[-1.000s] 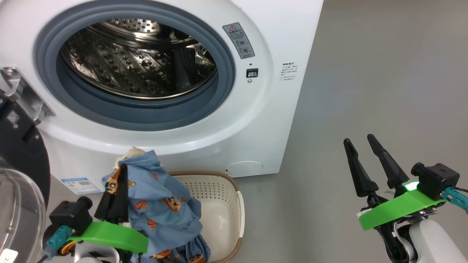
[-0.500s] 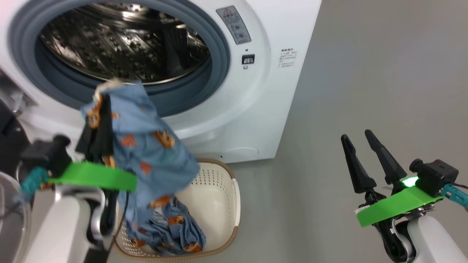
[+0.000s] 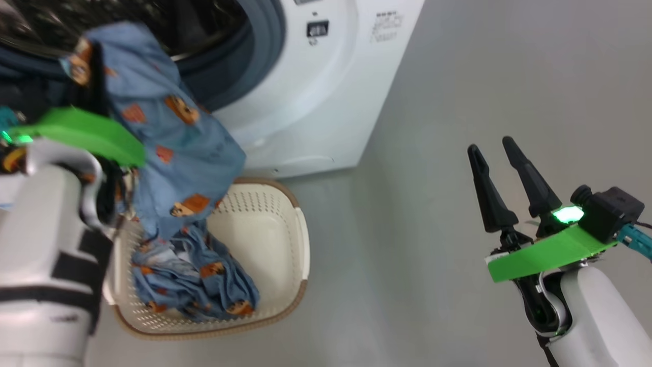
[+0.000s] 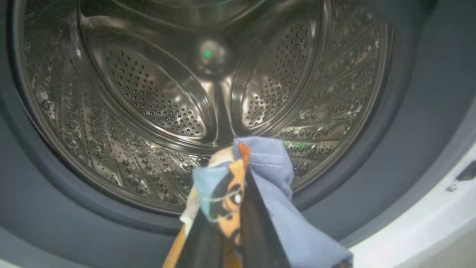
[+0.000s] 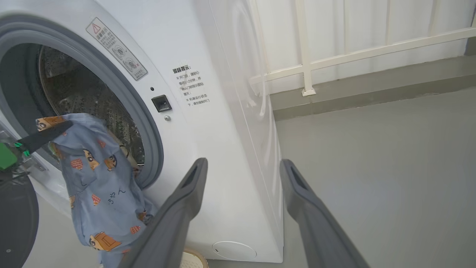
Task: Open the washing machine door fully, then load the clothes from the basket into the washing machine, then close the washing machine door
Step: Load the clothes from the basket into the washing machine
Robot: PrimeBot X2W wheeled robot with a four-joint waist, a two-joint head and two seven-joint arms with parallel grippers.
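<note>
Since the drum (image 4: 148, 93) gapes bare ahead of the left claw (image 4: 243, 175), the first step looks done. The washing machine door (image 5: 15, 219) is probably the dark rounded edge just below that claw in the right wrist view, though little of it shows, and it stands swung clear of the opening.

Loading is only at its start. The left claw is clamped tight on a piece of the clothes (image 3: 173, 132), light-blue cloth with orange-brown figures. It hangs below the claw and to its right, draping down toward the basket (image 3: 300, 239). The pinched fold sits just in front of the grey gasket (image 4: 409, 111), at the mouth of the washing machine (image 3: 316, 102) and not yet inside. No cloth lies in the drum.

Beneath the claw, a second heap (image 3: 193, 275) of the same blue fabric lies in the basket's bottom, so at least one more trip is needed. The right claw (image 3: 489, 144) hangs well off to the side over bare floor (image 3: 433, 76), its fingers spread wide and empty.

Left to do: release this piece in the drum, fetch the remainder, then shut the door.
</note>
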